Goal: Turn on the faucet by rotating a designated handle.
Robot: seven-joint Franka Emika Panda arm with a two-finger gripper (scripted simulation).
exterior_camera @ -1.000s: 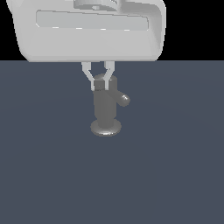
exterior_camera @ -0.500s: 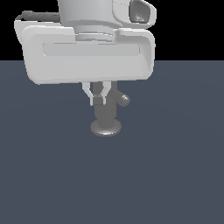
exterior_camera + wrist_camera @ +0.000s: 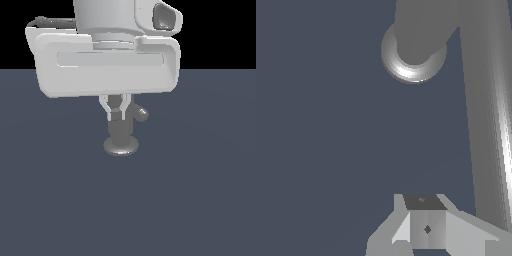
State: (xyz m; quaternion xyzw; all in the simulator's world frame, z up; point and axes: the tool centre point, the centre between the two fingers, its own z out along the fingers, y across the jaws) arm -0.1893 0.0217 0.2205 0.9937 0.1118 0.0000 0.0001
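- Nearest to us in the exterior view, the robot's white hand fills the upper half of the picture. Over the last 1 second it has sunk in the frame and its wrist housing has come into sight, so we judge it has moved down.
- Below it, the tool hangs with its 2 fingers drawn close together, their tips meeting in front of the faucet's middle. We see nothing held between them. In the wrist view the tool shows the same narrow set, with the faucet and the dark bench behind it.
- Behind the tool stands the faucet, upright on its round foot on the bench, in the same spot as 1 second ago.
- The handle sticks out from the faucet's upper part towards the exterior view's right, pointing the same way as before. The wrist view shows its bar close beside the tool.
- We judge the handle has not yet been turned; the tool needs to come against its side and push it round.
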